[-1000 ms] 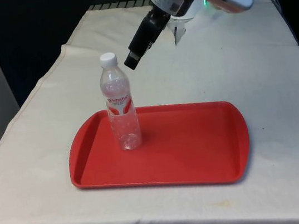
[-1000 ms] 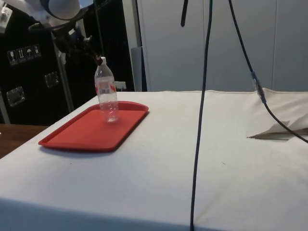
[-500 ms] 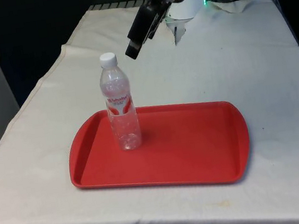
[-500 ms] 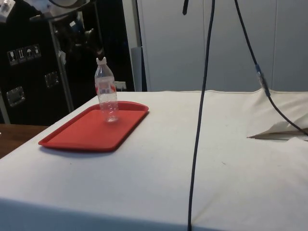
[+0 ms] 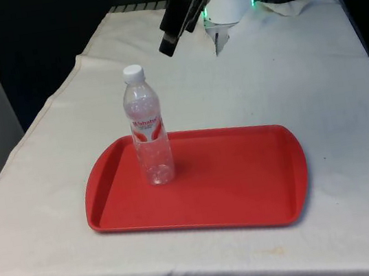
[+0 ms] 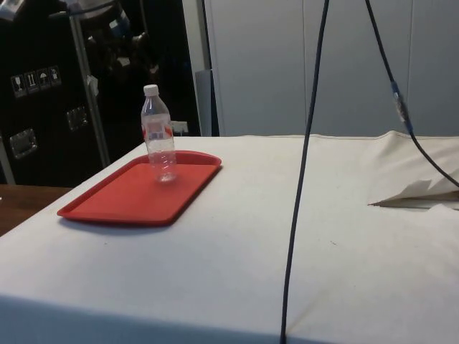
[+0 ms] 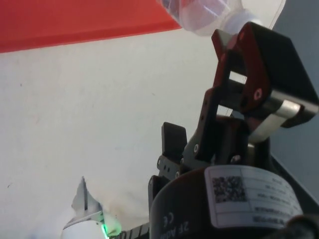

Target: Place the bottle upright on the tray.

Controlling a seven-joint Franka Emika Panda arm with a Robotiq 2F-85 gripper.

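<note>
Bottle (image 5: 146,125): clear plastic, white cap, red label, stood upright on red tray (image 5: 248,191) toward the front view's left. Tray laid on white-clothed surface (image 5: 316,90). Claw (image 5: 168,40): raised above and beyond the bottle, nothing held; fingers fully open.

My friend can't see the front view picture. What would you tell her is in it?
A clear bottle with a white cap stands upright on a red tray on a white-clothed table. The robot's black pincer hangs in the air beyond it, holding nothing.
</note>
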